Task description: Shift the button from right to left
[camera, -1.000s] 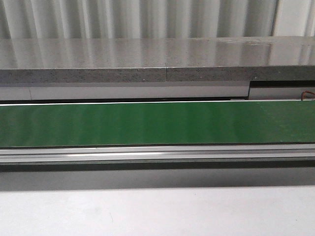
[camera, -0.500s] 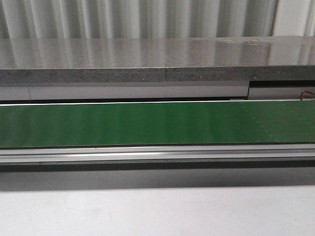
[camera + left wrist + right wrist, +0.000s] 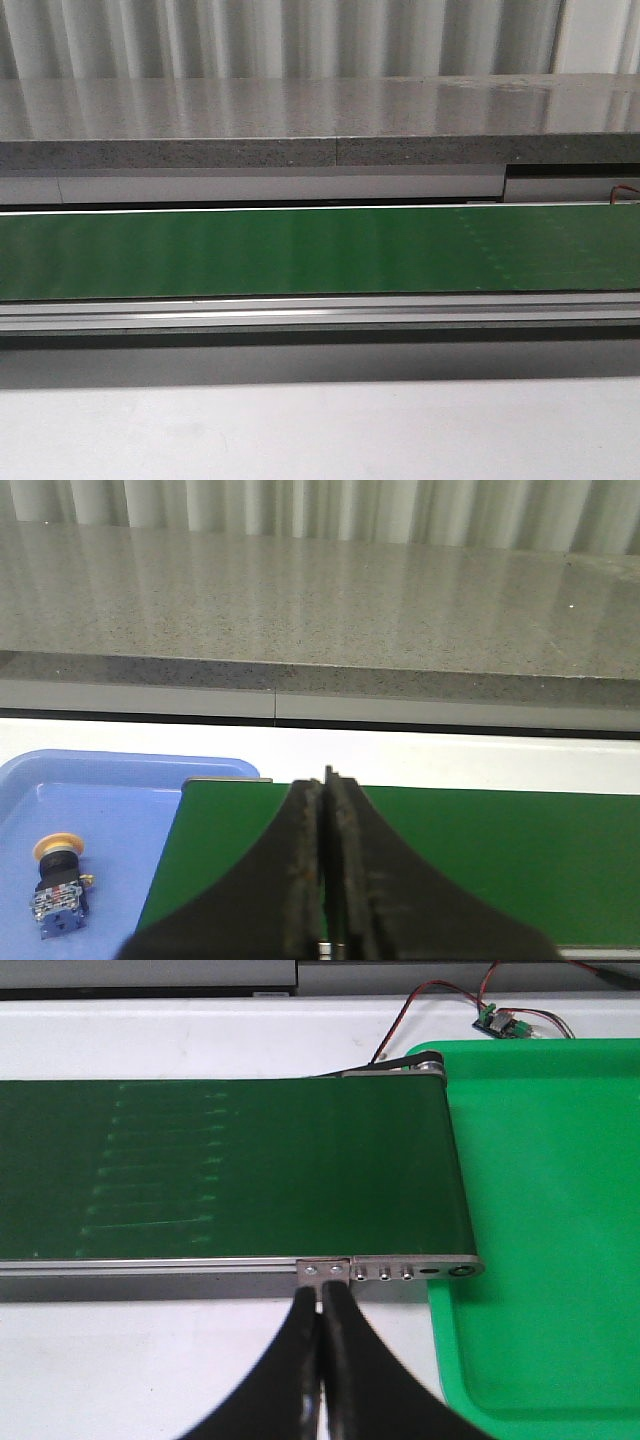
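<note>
The button (image 3: pixel 58 885), with a yellow cap and a blue-grey body, lies on its side in a blue tray (image 3: pixel 110 810) at the left end of the green conveyor belt (image 3: pixel 480 850). My left gripper (image 3: pixel 327 780) is shut and empty above the belt's left end, to the right of the button. My right gripper (image 3: pixel 321 1295) is shut and empty over the white table by the belt's near rail. The belt also shows in the right wrist view (image 3: pixel 220 1160) and in the front view (image 3: pixel 320 250). Neither gripper nor the button shows in the front view.
A green tray (image 3: pixel 550 1210) sits at the belt's right end. A small circuit board with red and black wires (image 3: pixel 500 1020) lies behind it. A grey stone shelf (image 3: pixel 320 120) runs behind the belt. The white table (image 3: pixel 320 430) lies in front.
Faint marks on the belt's right part have shifted leftward in the front view. Nothing else has visibly changed.
</note>
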`<state>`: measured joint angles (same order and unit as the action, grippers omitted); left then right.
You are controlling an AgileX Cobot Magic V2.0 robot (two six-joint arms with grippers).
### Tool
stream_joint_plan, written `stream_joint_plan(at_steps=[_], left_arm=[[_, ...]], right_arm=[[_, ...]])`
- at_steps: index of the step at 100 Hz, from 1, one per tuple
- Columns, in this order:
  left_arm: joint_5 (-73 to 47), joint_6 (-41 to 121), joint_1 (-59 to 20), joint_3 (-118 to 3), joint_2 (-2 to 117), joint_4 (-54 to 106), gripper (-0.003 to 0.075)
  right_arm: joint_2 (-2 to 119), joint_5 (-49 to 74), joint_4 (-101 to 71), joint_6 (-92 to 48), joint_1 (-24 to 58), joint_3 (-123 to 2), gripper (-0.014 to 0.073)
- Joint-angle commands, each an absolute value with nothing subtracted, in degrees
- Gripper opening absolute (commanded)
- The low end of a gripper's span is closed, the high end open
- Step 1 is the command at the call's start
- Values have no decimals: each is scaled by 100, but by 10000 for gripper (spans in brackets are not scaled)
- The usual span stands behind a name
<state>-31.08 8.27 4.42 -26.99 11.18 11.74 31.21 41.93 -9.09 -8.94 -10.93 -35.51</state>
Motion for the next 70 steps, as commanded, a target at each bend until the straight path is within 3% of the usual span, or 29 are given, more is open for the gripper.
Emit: stream_joint_plan(at_steps=[1, 37, 70], left_arm=[[-2695, 824, 412, -2843, 1189, 1280, -20], [-1217, 824, 123, -1744, 1062, 631, -20], [-417, 170, -44, -609, 155, -206, -20]], right_arm=[[3120, 3830, -955, -918, -1071, -3711, -67], [3120, 3830, -955, -918, -1071, -3711, -67], [3120, 3830, -955, -918, -1071, -3711, -67]])
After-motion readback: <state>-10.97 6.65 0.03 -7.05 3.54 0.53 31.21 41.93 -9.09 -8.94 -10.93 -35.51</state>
